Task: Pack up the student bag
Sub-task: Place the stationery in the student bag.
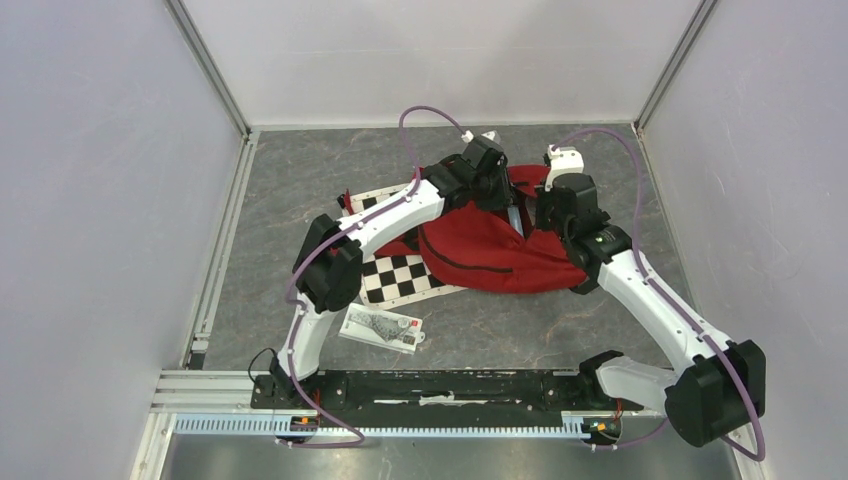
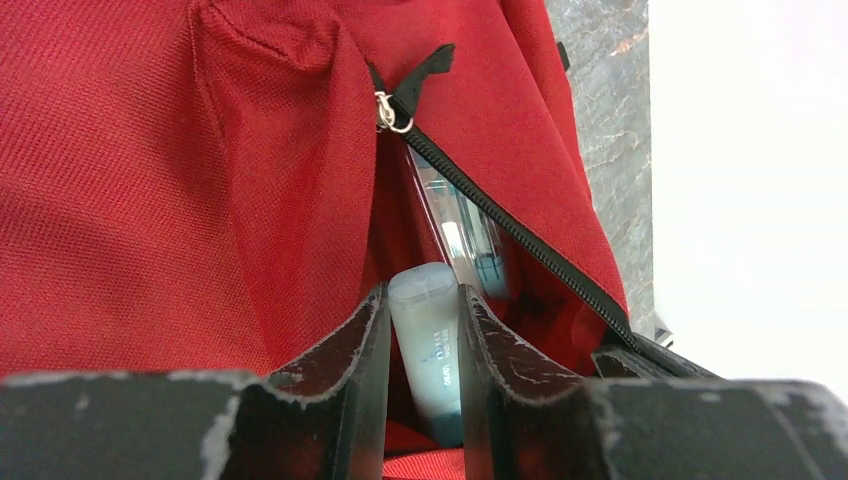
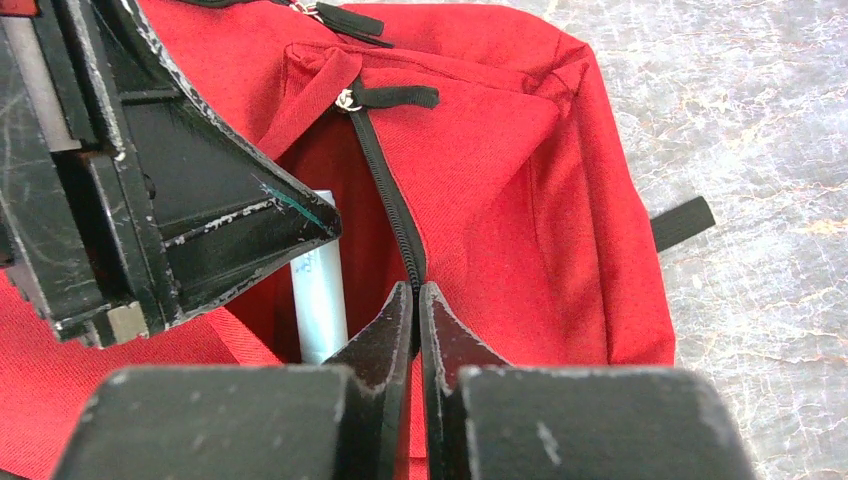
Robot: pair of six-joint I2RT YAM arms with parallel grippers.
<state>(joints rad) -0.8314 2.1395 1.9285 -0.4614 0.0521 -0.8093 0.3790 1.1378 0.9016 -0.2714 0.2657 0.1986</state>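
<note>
The student bag (image 1: 485, 255) is a red backpack lying in the middle of the table, its front pocket unzipped. My left gripper (image 1: 508, 200) is over the pocket mouth, shut on a whitish plastic tube (image 2: 428, 335) that points into the opening. A clear pen-like item (image 2: 462, 225) lies inside the pocket beside the black zipper (image 2: 500, 225). My right gripper (image 3: 415, 288) is shut on the pocket's zipper edge (image 3: 395, 205) and holds it up. The right wrist view also shows the tube (image 3: 320, 290) and the left gripper's fingers (image 3: 230, 215).
A black-and-white checkered board (image 1: 398, 277) lies partly under the bag's left side. A flat packet with a protractor (image 1: 380, 329) lies in front of it. Enclosure walls stand on three sides; a rail (image 1: 400, 392) runs along the near edge.
</note>
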